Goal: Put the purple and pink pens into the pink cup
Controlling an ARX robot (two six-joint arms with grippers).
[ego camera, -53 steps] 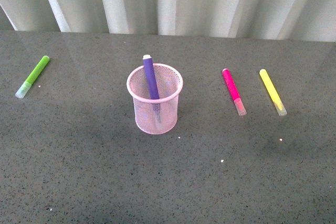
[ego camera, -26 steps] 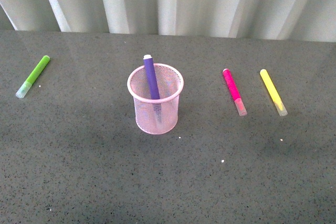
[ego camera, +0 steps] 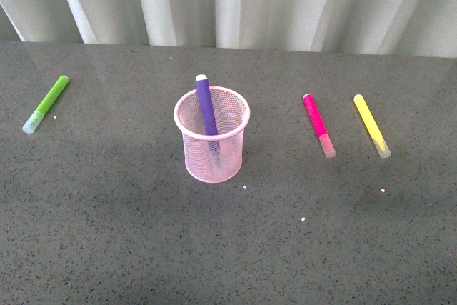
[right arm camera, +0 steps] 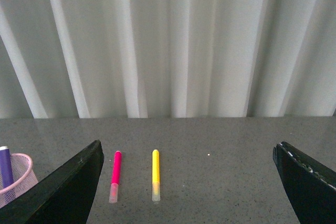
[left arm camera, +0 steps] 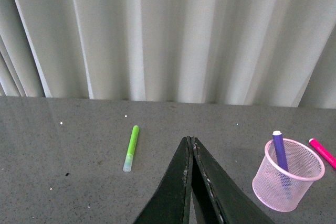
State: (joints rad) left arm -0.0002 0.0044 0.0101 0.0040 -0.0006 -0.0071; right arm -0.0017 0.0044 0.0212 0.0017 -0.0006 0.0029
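The pink mesh cup [ego camera: 212, 144] stands upright at the table's middle. The purple pen [ego camera: 206, 107] stands inside it, leaning on the far rim, its top above the rim. The pink pen [ego camera: 318, 124] lies flat on the table to the cup's right. Neither gripper shows in the front view. In the left wrist view my left gripper [left arm camera: 189, 139] is shut and empty, with the cup [left arm camera: 287, 178] and purple pen [left arm camera: 280, 151] off to one side. In the right wrist view my right gripper [right arm camera: 189, 153] is open wide and empty, with the pink pen [right arm camera: 114, 176] lying ahead near one finger.
A lime-green marker [ego camera: 45, 103] lies at the far left, also in the left wrist view [left arm camera: 131, 147]. A yellow marker [ego camera: 371, 124] lies right of the pink pen, also in the right wrist view [right arm camera: 155, 174]. A white pleated curtain [ego camera: 235, 1] backs the dark grey table [ego camera: 228, 248].
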